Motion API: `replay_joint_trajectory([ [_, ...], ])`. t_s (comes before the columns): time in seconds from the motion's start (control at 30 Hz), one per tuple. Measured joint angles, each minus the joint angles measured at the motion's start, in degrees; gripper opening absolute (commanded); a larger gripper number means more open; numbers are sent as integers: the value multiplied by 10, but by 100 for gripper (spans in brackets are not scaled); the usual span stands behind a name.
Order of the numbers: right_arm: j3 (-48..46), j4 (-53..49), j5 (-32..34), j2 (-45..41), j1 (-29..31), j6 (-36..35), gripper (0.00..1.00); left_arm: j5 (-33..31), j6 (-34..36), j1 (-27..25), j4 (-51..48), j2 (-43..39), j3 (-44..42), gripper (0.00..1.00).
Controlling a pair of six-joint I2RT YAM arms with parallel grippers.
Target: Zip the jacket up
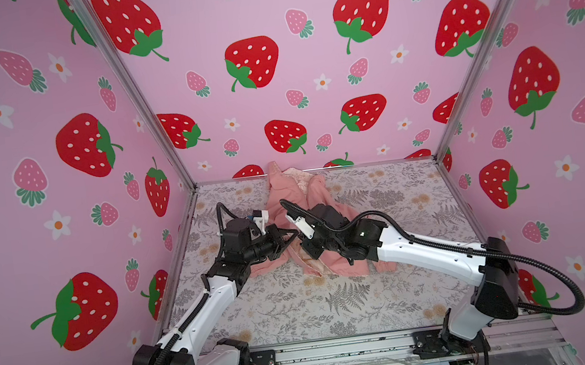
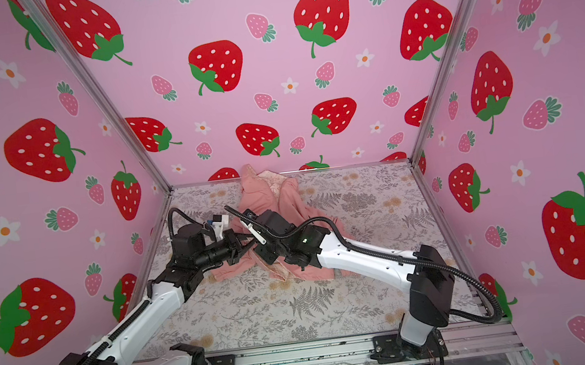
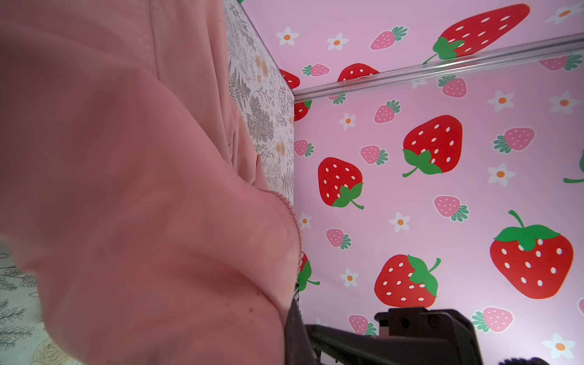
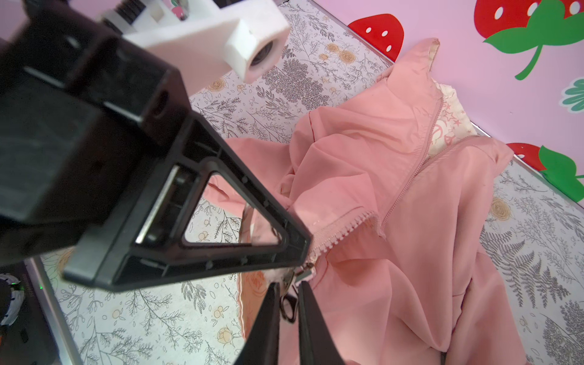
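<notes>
Jacket [image 4: 395, 177] edge tight in left fingers [image 4: 252, 189], zipper pull [image 4: 288, 308] between right fingers [image 4: 268, 325]

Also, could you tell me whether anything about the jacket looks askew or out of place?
Yes: the jacket lies bunched and twisted rather than flat, its hood riding up the back wall; nothing looks torn.

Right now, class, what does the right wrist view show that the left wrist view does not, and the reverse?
Only right wrist: the zipper pull between the right gripper's fingers, zipper teeth, cream lining. Only left wrist: the enclosure's corner post, white wall flowers. Both: the pink jacket, floral table cover, strawberry walls.
</notes>
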Motion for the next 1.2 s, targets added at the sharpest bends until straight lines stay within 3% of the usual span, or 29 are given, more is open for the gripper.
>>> replay_joint_trajectory([
  [0.47, -3, 12, -5, -1, -9, 9, 0, 1, 0, -3, 0, -1, 0, 0],
  [0.67, -9, 20, -9, -5, -13, 11, 0, 2, 0, -3, 0, -4, 0, 1],
  [0.77, -15, 24, -14, -8, -17, 13, 0, 5, 1, -3, 0, -5, 0, 22],
  [0.87, -27, 24, -18, -12, -23, 15, 0, 9, -2, -3, 0, -11, 0, 35],
  [1.2, -46, 48, -71, -15, -49, 37, 0, 7, 13, -5, 10, -62, -38, 45],
])
